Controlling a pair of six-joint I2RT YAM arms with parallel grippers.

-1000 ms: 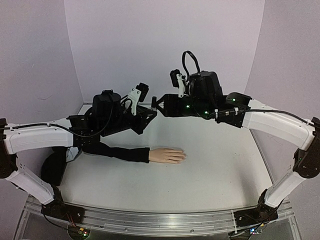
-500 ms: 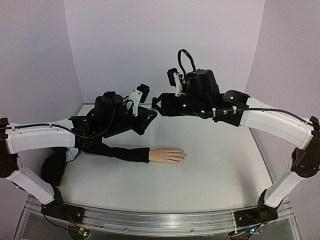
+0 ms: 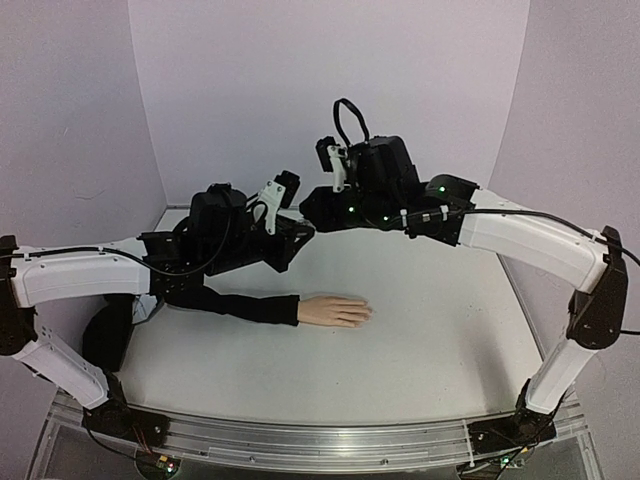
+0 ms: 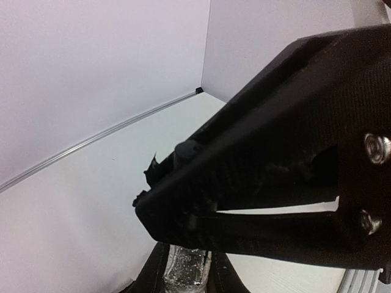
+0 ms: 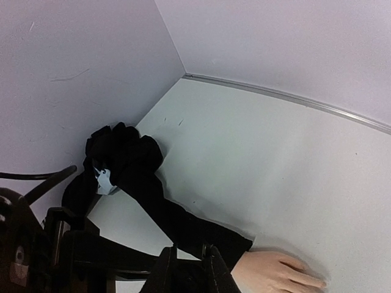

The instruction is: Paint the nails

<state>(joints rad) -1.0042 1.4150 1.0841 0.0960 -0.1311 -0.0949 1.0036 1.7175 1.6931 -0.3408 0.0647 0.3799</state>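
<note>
Grippers meet above the table; mannequin hand lies flat.
Left gripper clasps a clear bottle; right gripper jaws narrow, grip unclear. The nails, at 6 o'clock from them, point toward 3.

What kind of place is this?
Likely a robotics lab cell: two arms bolted to an aluminium rail, a white table boxed by plain lavender walls, a mannequin hand.

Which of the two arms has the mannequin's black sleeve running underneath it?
The left arm. The black sleeve comes out from under its dark wrist section, while the right arm reaches in from the other side, to the right of the mannequin hand.
</note>
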